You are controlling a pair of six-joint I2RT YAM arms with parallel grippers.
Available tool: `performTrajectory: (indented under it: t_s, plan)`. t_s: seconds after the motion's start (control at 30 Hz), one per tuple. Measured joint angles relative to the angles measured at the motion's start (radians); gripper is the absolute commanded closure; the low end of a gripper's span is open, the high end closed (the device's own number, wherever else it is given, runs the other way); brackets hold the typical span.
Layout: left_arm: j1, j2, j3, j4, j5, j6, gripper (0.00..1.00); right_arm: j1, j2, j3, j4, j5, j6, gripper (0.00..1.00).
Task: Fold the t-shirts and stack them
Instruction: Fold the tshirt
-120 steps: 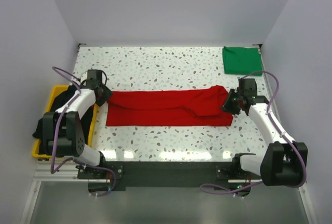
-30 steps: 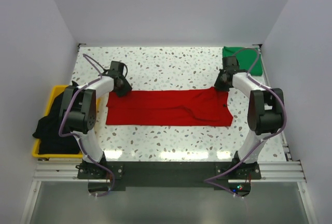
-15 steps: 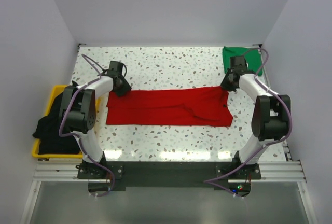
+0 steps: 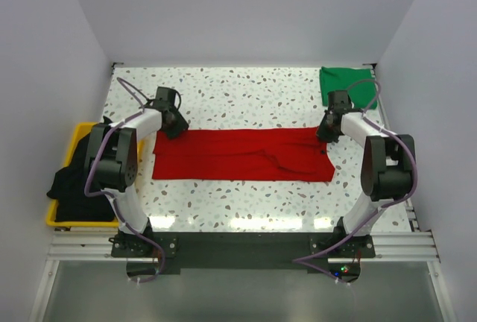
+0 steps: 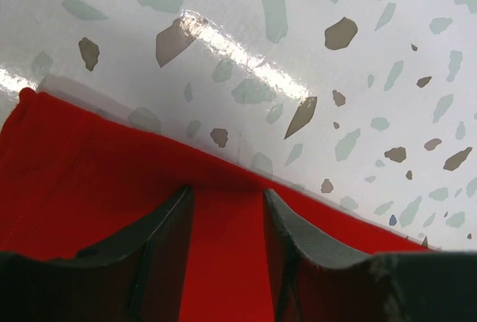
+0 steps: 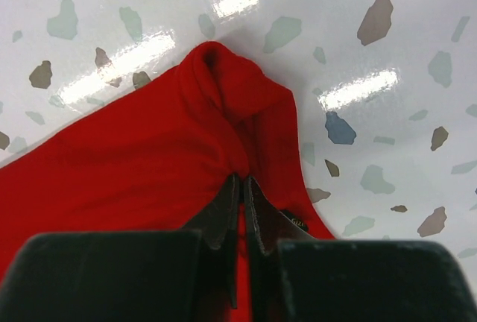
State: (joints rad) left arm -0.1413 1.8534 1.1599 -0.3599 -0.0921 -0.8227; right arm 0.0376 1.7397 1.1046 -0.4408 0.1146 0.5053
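Observation:
The red t-shirt (image 4: 242, 155) lies folded into a long band across the middle of the speckled table. My left gripper (image 4: 174, 125) sits at its far left corner; in the left wrist view (image 5: 227, 191) the jaws stand open, resting on the red cloth (image 5: 89, 165) near its far edge. My right gripper (image 4: 326, 129) is at the far right corner; in the right wrist view (image 6: 241, 180) it is shut on a bunched fold of the red cloth (image 6: 223, 98). The green t-shirt (image 4: 346, 85) lies folded at the far right. The black shirt (image 4: 74, 180) lies in the bin.
A yellow bin (image 4: 58, 216) stands off the table's left edge, holding the black cloth. White walls close in the table at the back and both sides. Speckled tabletop (image 4: 246, 95) shows behind the red shirt and in front of it (image 4: 246, 199).
Over four seconds both grippers moved from the shirt's ends to its far corners. In the last second the right gripper shifted slightly right and settled onto the corner; the left hardly moved.

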Motion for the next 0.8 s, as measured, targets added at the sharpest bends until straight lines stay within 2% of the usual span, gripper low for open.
performTrajectory:
  t_s: [0.1, 0.2, 0.27, 0.43, 0.6, 0.8]
  plan:
    - [0.003, 0.0, 0.015, -0.005, 0.006, 0.009, 0.48, -0.003, 0.004, 0.0, -0.003, 0.0, 0.002, 0.89]
    - [0.004, -0.023, 0.027, -0.005, 0.01, 0.023, 0.47, -0.006, 0.0, 0.0, -0.008, 0.0, 0.003, 0.71]
    - [0.004, -0.048, 0.026, -0.008, 0.01, 0.027, 0.47, -0.006, -0.013, 0.0, -0.014, -0.001, 0.003, 0.67]
    - [0.003, -0.184, -0.041, 0.007, 0.006, 0.031, 0.51, 0.0, -0.114, -0.018, -0.014, -0.003, 0.003, 0.65]
    - [-0.019, -0.302, -0.196, 0.044, -0.004, 0.032, 0.67, 0.089, -0.251, -0.06, -0.001, 0.004, 0.024, 0.65]
    - [-0.108, -0.335, -0.345, 0.066, -0.016, 0.036, 0.76, 0.206, -0.24, -0.094, 0.033, -0.01, 0.057, 0.65]
